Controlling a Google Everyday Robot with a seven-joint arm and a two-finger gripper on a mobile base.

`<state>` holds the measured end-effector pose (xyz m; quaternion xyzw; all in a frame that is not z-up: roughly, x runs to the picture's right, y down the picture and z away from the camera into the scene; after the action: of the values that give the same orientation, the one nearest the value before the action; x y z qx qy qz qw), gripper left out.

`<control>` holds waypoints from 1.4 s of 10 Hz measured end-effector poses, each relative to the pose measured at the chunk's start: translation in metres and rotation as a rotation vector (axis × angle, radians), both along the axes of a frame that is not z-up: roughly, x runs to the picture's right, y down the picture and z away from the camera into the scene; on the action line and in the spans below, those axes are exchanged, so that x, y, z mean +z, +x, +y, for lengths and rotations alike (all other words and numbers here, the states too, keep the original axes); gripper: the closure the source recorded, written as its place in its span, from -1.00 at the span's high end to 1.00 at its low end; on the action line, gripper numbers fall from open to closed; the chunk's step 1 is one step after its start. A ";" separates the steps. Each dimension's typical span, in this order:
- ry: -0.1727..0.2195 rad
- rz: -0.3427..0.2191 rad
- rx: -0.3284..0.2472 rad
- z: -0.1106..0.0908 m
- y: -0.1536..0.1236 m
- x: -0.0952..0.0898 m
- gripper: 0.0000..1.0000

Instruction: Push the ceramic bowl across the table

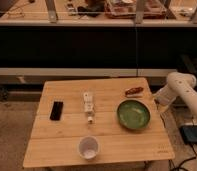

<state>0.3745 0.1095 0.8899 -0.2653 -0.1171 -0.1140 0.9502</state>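
The ceramic bowl [133, 114] is wide, shallow and glossy green, and sits on the right half of the light wooden plank table [62, 145]. My white arm reaches in from the right. Its gripper [158, 100] hangs at the table's right edge, just up and to the right of the bowl and apart from it. Nothing shows in the gripper.
A small red object [134, 91] lies behind the bowl near the far edge. A white box-like item [88, 104] lies mid-table, a black phone [56, 110] on the left, and a white cup [88, 148] near the front edge. A dark cabinet front stands behind the table.
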 end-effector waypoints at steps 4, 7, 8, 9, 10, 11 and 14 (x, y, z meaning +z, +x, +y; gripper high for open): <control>-0.025 -0.038 -0.038 0.010 -0.024 0.000 0.23; -0.045 -0.068 -0.070 0.016 -0.054 0.004 0.23; -0.047 -0.084 -0.080 0.016 -0.067 0.004 0.23; -0.047 -0.101 -0.091 0.017 -0.080 0.003 0.23; -0.047 -0.123 -0.112 0.018 -0.097 -0.002 0.23; -0.051 -0.144 -0.141 0.021 -0.115 -0.008 0.23; -0.080 -0.170 -0.225 0.042 -0.148 -0.022 0.23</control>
<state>0.2262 0.1516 0.8676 -0.3040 -0.1710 -0.2372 0.9067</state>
